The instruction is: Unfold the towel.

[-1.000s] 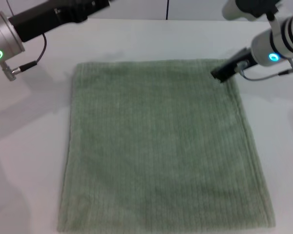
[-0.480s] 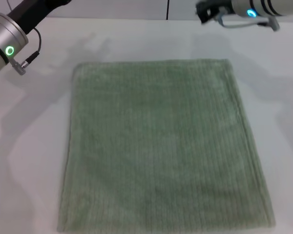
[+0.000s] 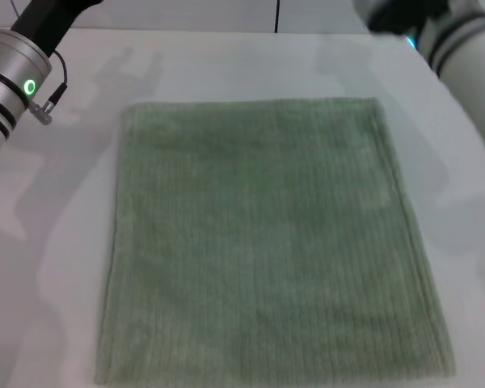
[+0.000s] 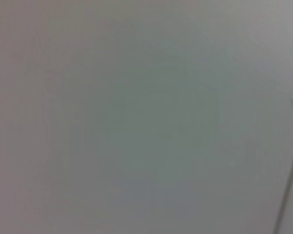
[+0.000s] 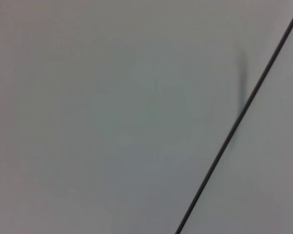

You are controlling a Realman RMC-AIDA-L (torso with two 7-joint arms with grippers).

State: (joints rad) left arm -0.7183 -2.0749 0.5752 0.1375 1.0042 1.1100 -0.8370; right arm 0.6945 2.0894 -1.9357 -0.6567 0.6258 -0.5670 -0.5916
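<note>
The sage-green towel (image 3: 271, 242) lies spread flat as one large ribbed square on the white table (image 3: 56, 259) in the head view. My left arm (image 3: 16, 73) shows at the far left, raised off the towel, its gripper out of view. My right arm (image 3: 461, 48) shows at the far right, raised and pulled back from the towel's far right corner, its gripper out of view. Both wrist views show a pale surface and a thin dark line.
White table surface surrounds the towel on the left, right and far sides. A dark vertical seam (image 3: 276, 16) runs in the wall behind the table. A thin dark line (image 5: 239, 117) crosses the right wrist view.
My right arm has lifted away from the towel's far right corner and swung up to the right. My left arm has turned more toward the wall. The towel has not moved.
</note>
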